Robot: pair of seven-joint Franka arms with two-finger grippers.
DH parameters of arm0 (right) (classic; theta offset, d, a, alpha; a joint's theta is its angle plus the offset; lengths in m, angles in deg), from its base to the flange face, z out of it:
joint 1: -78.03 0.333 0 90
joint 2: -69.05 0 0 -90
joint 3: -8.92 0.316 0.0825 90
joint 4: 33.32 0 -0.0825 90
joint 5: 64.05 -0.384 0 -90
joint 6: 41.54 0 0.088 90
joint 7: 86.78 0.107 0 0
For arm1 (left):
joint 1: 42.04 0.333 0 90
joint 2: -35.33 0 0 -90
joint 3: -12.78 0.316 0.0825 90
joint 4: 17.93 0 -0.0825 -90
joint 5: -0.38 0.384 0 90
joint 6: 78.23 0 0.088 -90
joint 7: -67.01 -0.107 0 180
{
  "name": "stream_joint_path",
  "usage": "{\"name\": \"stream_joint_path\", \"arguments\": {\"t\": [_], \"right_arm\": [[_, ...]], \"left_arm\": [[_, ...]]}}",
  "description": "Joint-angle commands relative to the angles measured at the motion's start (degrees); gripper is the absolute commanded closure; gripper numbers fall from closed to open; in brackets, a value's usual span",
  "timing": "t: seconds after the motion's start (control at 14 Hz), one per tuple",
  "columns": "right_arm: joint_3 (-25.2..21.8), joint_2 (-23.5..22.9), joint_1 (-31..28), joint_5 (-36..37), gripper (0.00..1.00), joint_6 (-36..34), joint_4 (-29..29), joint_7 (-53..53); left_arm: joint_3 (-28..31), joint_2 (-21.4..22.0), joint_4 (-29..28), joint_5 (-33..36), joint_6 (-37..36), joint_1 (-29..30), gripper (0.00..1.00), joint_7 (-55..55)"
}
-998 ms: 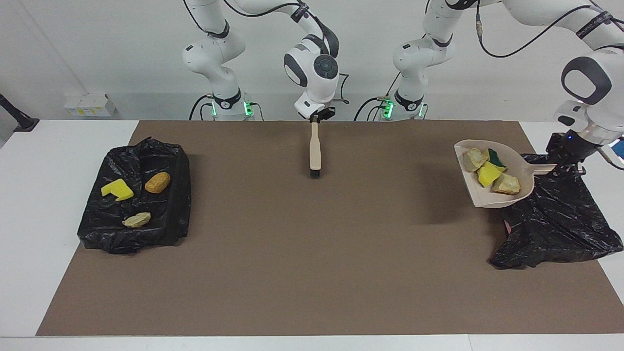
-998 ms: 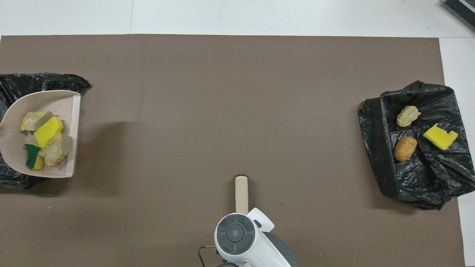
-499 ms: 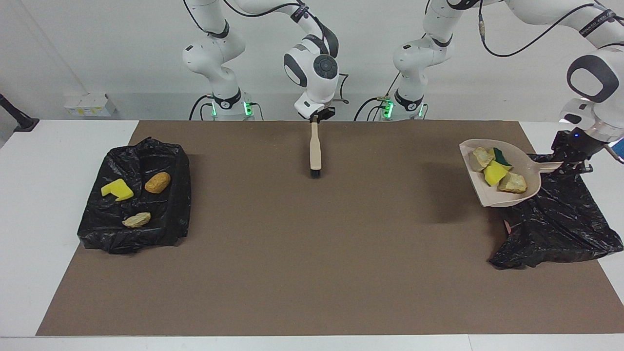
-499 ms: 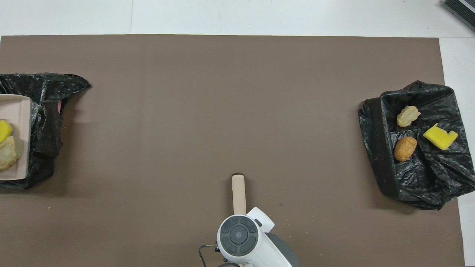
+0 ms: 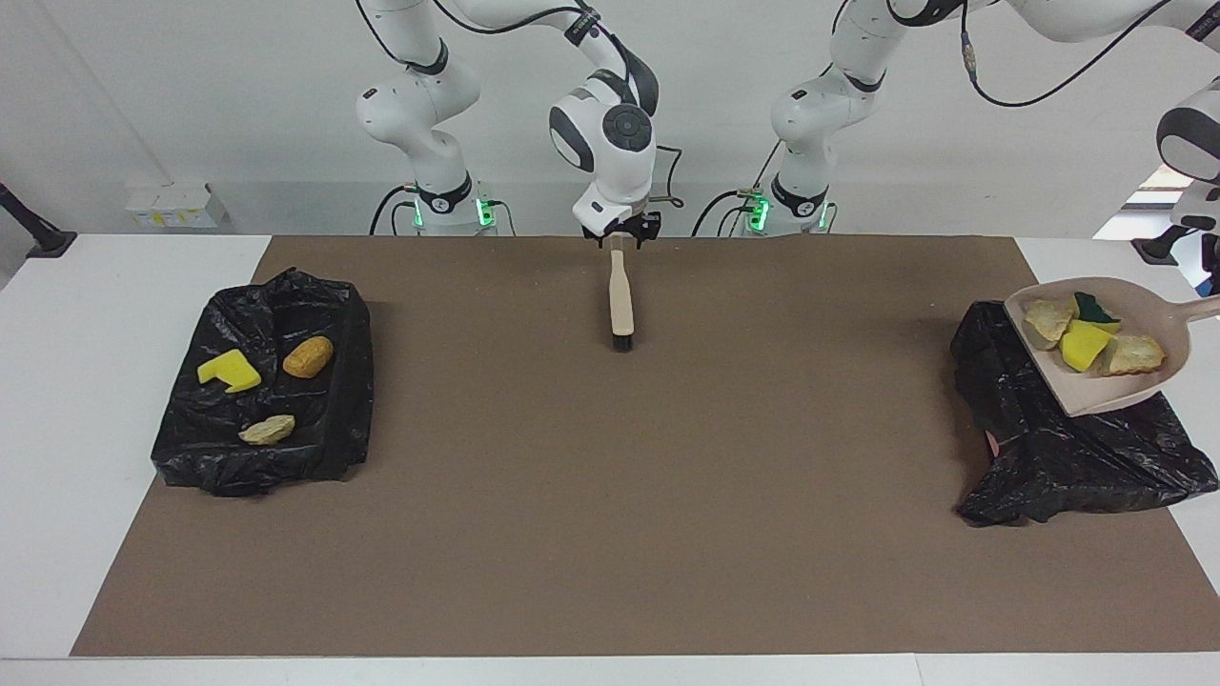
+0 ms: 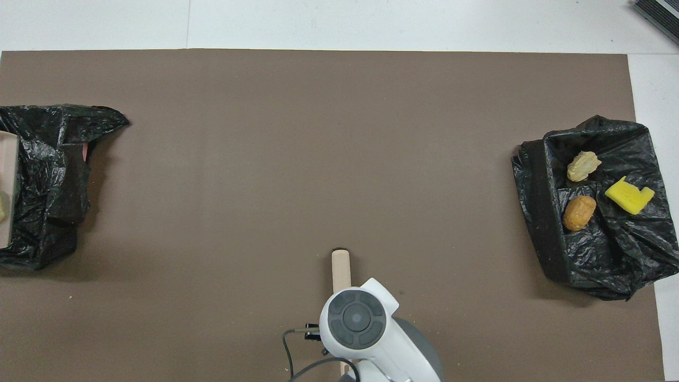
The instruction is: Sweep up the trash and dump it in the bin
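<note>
The beige dustpan hangs tilted over the black-bagged bin at the left arm's end. It holds several scraps of trash: two beige lumps, a yellow sponge bit and a green-topped sponge. Its handle runs to the view's edge, where my left gripper is cut off; only the left arm shows. In the overhead view only a sliver of the dustpan shows. The brush lies mid-mat, bristles away from the robots. My right gripper stands open above its handle end.
A second black-bagged tray at the right arm's end holds a yellow sponge bit, a golden-brown piece and a beige lump. A brown mat covers the table.
The left arm carried the dustpan up and toward its own end of the table, over the black bag. The right gripper opened on the brush handle.
</note>
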Motion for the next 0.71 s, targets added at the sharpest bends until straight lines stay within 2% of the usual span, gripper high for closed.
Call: {"name": "stream_joint_path", "arguments": {"t": [0.0, 0.14, 0.36, 0.64], "right_arm": [[0.65, -0.18, -8.54, 0.8, 0.0, -1.84, 4.84, -4.81], [0.57, 0.35, -13.39, 4.99, 0.0, -5.43, 9.05, -8.5], [0.48, 0.44, -17.53, 13.7, 0.0, -13.07, 16.7, -13.25], [-0.4, -0.08, -21.05, 16.09, 0.0, -23.88, 25.75, -18.37]], "left_arm": [[0.5, 0.27, 1.41, 6.65, -0.6, -2.82, 1.0, 5.88], [0.5, 0.54, 1.5, 8.58, -1.13, -3.26, 1.0, 6.16], [0.5, 1.33, 1.68, 11.49, -1.31, -5.1, 1.0, 6.16], [0.41, 1.51, 1.76, 12.99, -1.74, -5.28, 1.0, 6.07]]}}
